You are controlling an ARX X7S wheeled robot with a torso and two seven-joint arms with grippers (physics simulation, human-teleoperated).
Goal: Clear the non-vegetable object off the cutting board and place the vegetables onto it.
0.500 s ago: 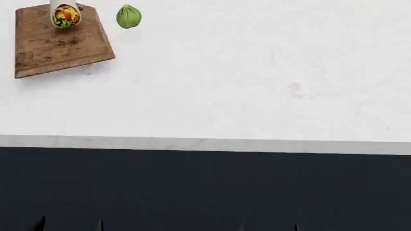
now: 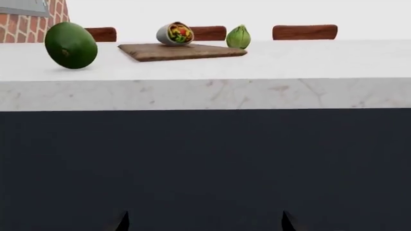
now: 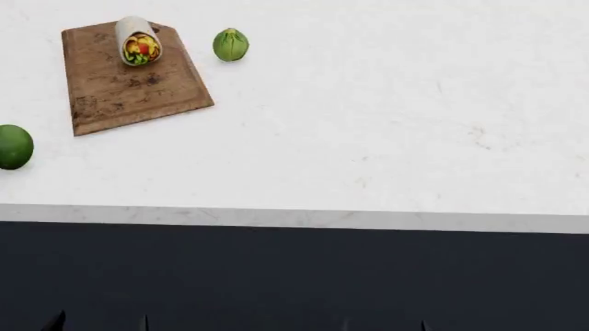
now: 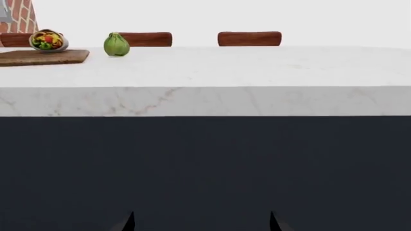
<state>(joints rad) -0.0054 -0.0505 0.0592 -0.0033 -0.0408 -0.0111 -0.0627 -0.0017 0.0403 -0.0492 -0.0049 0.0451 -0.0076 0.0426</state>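
Note:
A pale wrap (image 3: 138, 43) with colourful filling lies on the far end of the worn wooden cutting board (image 3: 129, 100), at the counter's far left. Just right of the board, off it, rests a round leafy green ball (image 3: 230, 45). Left of the board's near corner, a smooth dark-green oval (image 3: 13, 146) lies on the counter. The left wrist view shows the oval (image 2: 70, 45), wrap (image 2: 174, 33), board (image 2: 192, 52) and ball (image 2: 238, 37). My left gripper (image 3: 101, 323) (image 2: 205, 222) and right gripper (image 3: 385, 324) (image 4: 201, 222) hang open and empty below the counter edge, far from everything.
The white marble counter (image 3: 368, 138) has a pale front edge (image 3: 294, 219) with a dark cabinet front (image 3: 294, 276) below it. Wooden chair backs (image 4: 249, 38) stand behind the counter, and a brick wall (image 2: 26, 26) is at the far left.
The head view has shifted: the board, wrap and leafy ball now sit further right and lower, and the dark-green oval has come into view at the left. The fingertips hold their places.

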